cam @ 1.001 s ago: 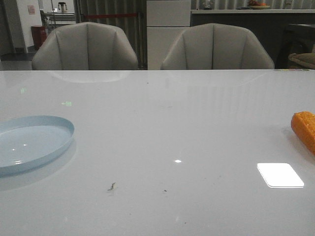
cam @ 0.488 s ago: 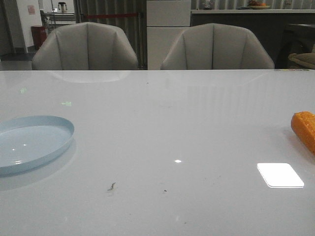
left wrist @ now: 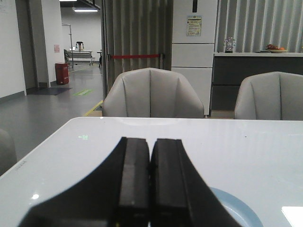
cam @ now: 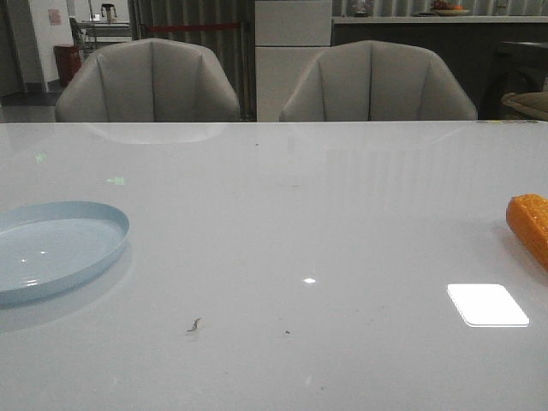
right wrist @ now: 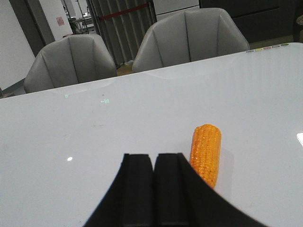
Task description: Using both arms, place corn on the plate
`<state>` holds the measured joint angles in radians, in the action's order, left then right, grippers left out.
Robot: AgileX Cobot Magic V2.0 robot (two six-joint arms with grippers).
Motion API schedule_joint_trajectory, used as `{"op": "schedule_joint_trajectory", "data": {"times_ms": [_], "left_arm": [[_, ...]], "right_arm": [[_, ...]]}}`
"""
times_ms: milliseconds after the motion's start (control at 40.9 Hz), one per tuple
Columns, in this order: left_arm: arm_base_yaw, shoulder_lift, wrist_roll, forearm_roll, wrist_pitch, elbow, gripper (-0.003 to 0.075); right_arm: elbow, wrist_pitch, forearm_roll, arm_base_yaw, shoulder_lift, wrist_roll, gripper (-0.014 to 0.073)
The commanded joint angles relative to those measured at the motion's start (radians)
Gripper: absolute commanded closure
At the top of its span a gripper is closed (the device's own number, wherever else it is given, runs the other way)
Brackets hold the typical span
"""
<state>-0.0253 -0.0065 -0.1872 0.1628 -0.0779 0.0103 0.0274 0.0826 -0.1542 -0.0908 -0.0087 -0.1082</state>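
The corn (cam: 531,224) lies on its side at the far right edge of the white desk (cam: 291,205) in the front view, cut off by the frame there, while the pale blue plate (cam: 53,247) sits well apart at the left edge, empty and flat on the surface. Neither arm appears in the front view. In the right wrist view the right gripper (right wrist: 153,187) has its two black fingers (right wrist: 138,189) pressed together with only a thin seam between them, holding nothing — the corn (right wrist: 206,152) rests on the desk just beside them, its blunt end pointing away toward the chairs and its kernel rows glossy orange. In the left wrist view the left gripper (left wrist: 150,182) is likewise closed tight, fingers (left wrist: 134,179) meeting along a narrow line and gripping nothing; a slice of the plate (left wrist: 239,210) shows past them on the desk. Two grey upholstered chairs (cam: 147,81) stand behind the far side of the desk. As for writing, a small notice is stuck on the pale cabinet (left wrist: 194,52) in the left wrist view and a pinkish sign hangs on the wall at the far left — both too small to read. A bright rectangular light reflection (cam: 487,305) lies on the desk near the corn.
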Motion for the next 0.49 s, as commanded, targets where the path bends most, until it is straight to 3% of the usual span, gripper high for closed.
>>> {"op": "schedule_joint_trajectory", "data": {"times_ms": [0,293,464], "left_arm": [[-0.001,-0.020,0.010,0.014,-0.104,0.010,0.0627],[-0.001,-0.017,0.010,0.010,-0.088,-0.086,0.0627],[-0.001,-0.017,0.010,0.003,-0.024,-0.161,0.0627]], "right_arm": [[-0.021,-0.095,0.008,-0.001,-0.026,0.001,0.0536],[-0.044,-0.185,-0.001,0.000,-0.026,0.001,0.0536],[-0.170,-0.083,-0.001,0.000,-0.020,0.001,0.0536]]}}
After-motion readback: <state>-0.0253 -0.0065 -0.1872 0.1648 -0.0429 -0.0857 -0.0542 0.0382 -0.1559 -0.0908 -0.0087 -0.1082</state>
